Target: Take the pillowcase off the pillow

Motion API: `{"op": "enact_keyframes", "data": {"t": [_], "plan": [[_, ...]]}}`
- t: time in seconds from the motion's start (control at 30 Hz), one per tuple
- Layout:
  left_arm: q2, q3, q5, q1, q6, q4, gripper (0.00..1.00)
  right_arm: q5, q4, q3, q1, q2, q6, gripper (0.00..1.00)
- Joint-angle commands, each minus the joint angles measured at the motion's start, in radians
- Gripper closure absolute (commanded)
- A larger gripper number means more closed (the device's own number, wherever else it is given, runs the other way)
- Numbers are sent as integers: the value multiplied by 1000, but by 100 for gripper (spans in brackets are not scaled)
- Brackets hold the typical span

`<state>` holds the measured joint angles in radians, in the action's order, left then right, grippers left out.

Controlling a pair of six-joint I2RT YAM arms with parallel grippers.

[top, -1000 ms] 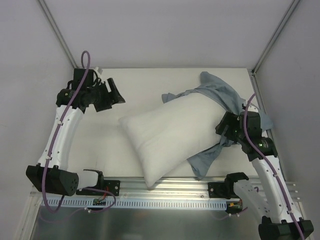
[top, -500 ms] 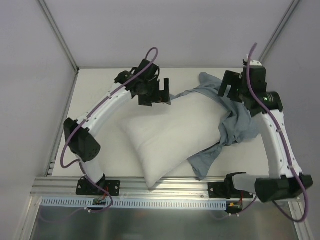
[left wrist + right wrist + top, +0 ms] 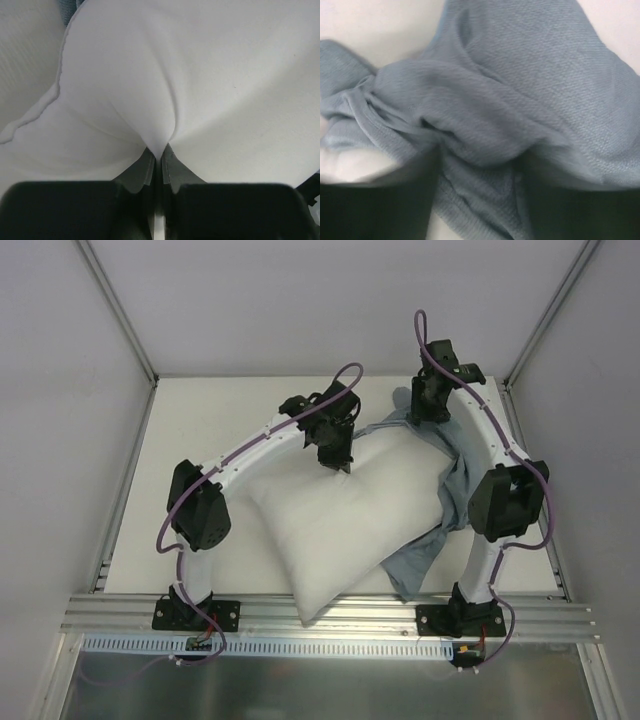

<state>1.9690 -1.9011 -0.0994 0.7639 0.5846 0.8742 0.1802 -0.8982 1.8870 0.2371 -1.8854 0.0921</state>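
Pillow: your white pillow (image 3: 330,525) lies slantwise across the middle of the table (image 3: 200,420), one corner at the near edge and the other end toward the far right.
Pillowcase: the grey-blue pillowcase (image 3: 466,472) is bunched around the pillow's far right end. It trails down the pillow's right side to a flap near the front edge. Only the plain grey-blue side shows.
Left claw: your left gripper (image 3: 160,157) is squeezed narrow on a pinch of white pillow fabric, which rises in a peaked fold from its tips. In the top view it sits on the pillow's far left edge.
Right claw: your right gripper (image 3: 426,412) is down on the heap of pillowcase at the far right corner of the pillow. In the wrist view the cloth fills the frame, and a ridge of it runs between two dark, blurred fingers (image 3: 375,200) that stand apart.
Right grip: you cannot tell whether those fingers are pressing on the cloth.
Spacing: the two claws are near each other along the pillow's far edge, left on pillow, right on pillowcase.
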Motion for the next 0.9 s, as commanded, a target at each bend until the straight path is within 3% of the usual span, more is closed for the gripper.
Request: {"op": "enact_keyframes", "data": {"t": [0.0,0.07,0.3,0.43,0.6,0.87], "plan": [[-36,63,-4,8,-14,54,100,77,-38,64,-27,-34,-21,61],[-88,120,29,8,-14,52,100,79,-22,58,-59,-12,-57,99],[-369,347,135,-67,-11,45,100,55,50,58,-171,163,-166,99],[-621,496,103,-222,-26,28,100,-17,76,61,-283,265,-248,99],[-795,508,38,-472,-89,39,100,-93,123,57,-335,356,-304,99],[-851,447,-15,-676,-137,101,100,-57,88,87,-384,313,-356,99]]}}
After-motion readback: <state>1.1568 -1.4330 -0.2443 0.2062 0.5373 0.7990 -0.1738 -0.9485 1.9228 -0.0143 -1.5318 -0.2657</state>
